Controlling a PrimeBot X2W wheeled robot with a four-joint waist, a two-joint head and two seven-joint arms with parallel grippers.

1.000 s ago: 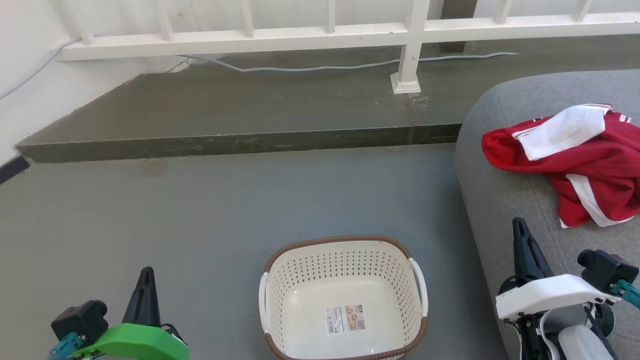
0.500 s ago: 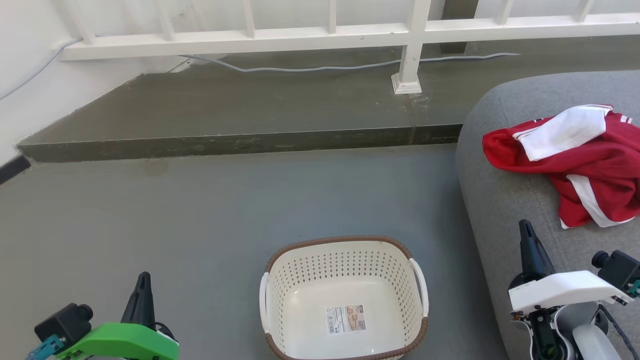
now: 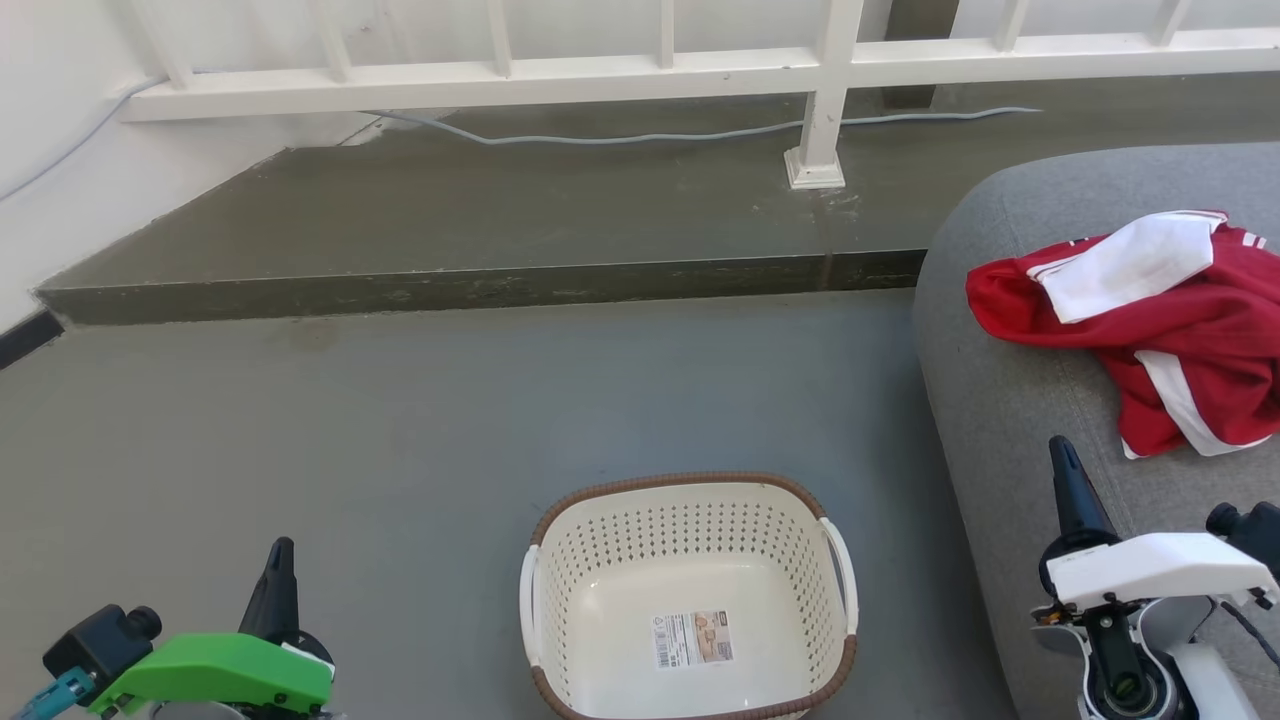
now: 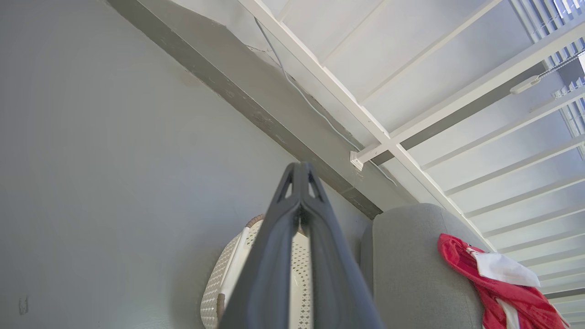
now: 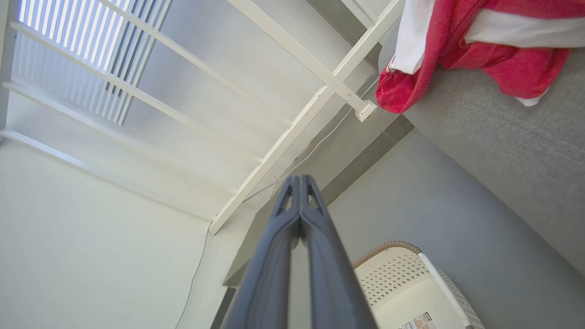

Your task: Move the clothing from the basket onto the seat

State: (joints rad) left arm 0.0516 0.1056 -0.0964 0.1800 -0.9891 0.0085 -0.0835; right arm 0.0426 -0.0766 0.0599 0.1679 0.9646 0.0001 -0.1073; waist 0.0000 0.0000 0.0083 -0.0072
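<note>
Left gripper (image 3: 282, 548) and right gripper (image 3: 1060, 448): fingers clenched, empty, flanking the basket (image 3: 690, 479). The clothing (image 3: 1185, 330) beyond the right fingers may slide off the rounded seat (image 3: 1000, 410).

This looks like a domestic indoor space, a corner of a home or loft. A big grey upholstered seat (image 3: 1010, 400) has red and white clothing (image 3: 1200, 330) lying on it, and a small laundry basket (image 3: 690, 530) stands on the painted grey floor (image 3: 400, 420). A raised concrete step (image 3: 450, 230) runs under a white railing (image 3: 600, 70), with a loose cable (image 3: 640, 133) along it, plain white walls (image 3: 50, 180) and slatted window blinds (image 5: 87, 50).
</note>
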